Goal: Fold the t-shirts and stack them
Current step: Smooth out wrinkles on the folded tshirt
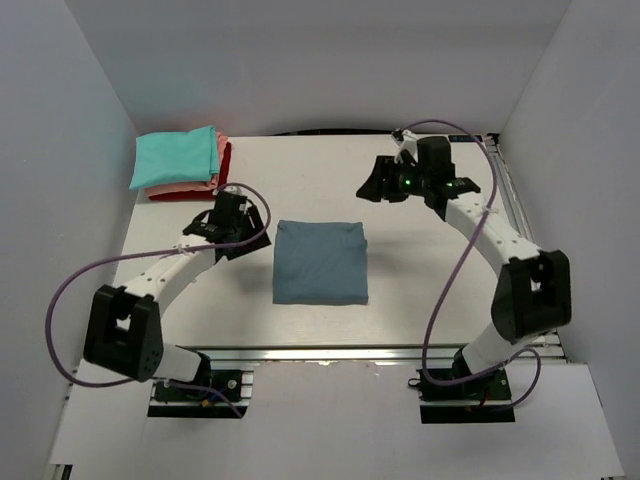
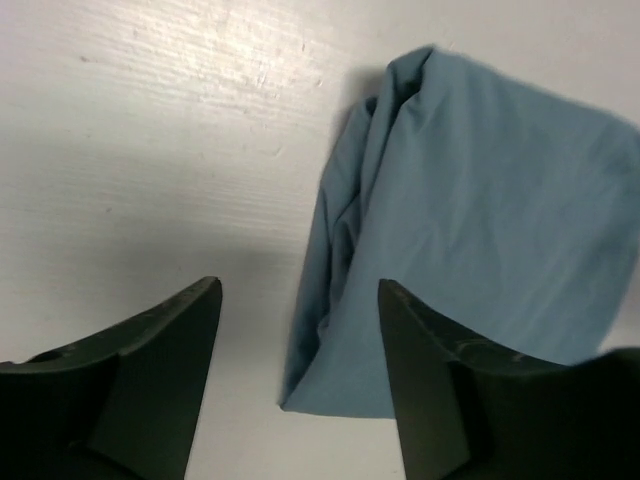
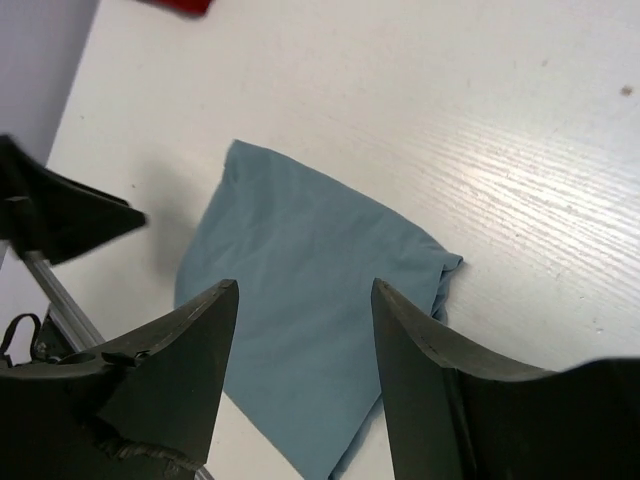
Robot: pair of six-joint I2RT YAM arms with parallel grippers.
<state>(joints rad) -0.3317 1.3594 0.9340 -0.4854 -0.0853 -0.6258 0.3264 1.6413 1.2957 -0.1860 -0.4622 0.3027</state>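
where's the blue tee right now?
In the top view, the folded slate-blue t-shirt lies flat in the middle of the table, just right of the left gripper; the teal, pink and red stack sits apart at the far-left corner.

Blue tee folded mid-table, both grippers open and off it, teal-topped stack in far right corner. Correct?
Not quite: the teal-topped stack sits in the far left corner, per the top external view. Rest holds: blue tee folded mid-table, left gripper and right gripper open and off it.
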